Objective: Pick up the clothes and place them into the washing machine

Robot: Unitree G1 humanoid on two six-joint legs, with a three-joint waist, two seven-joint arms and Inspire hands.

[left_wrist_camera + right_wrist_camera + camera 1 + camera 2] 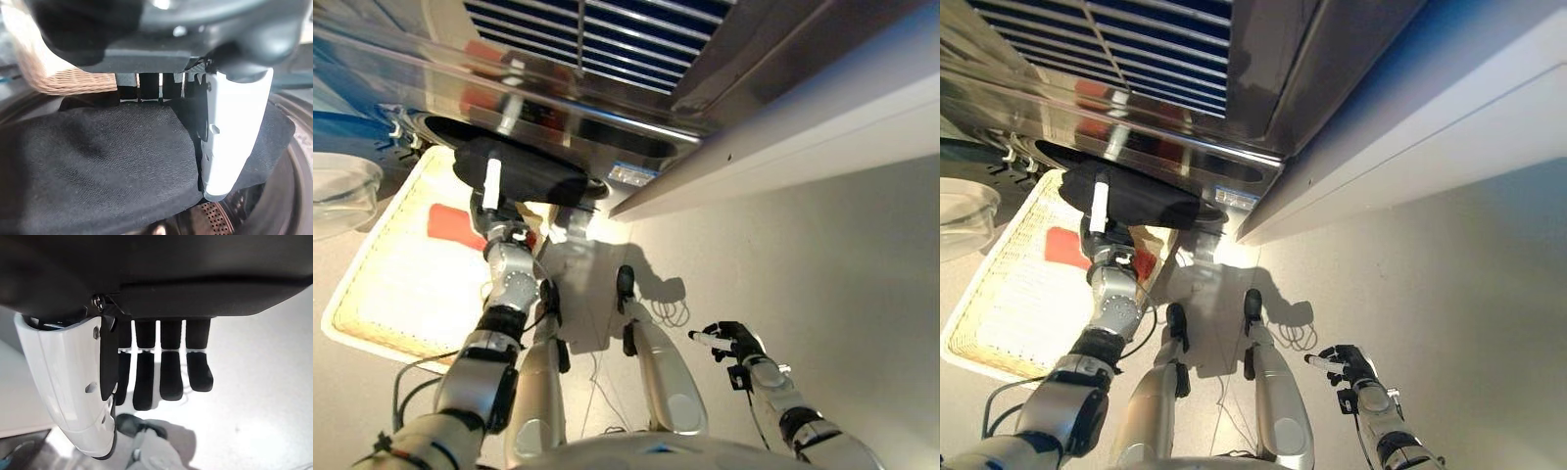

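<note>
My left hand (490, 217) is shut on a black cloth (530, 172) and holds it up at the rim of the washing machine's opening (626, 143). In the left wrist view the white-covered thumb (230, 142) presses on the black cloth (98, 161), and the perforated drum (215, 218) shows just past it. Below the hand the wicker basket (372, 294) holds a red cloth (453, 226). My right hand (732, 343) hangs idle over the floor at the lower right, with its fingers (168, 377) relaxed and empty.
The machine's round glass door (337, 191) stands open at the far left, beside the basket. A white cabinet side (803, 137) runs along the right of the machine. Grey floor (822, 274) spreads to the right.
</note>
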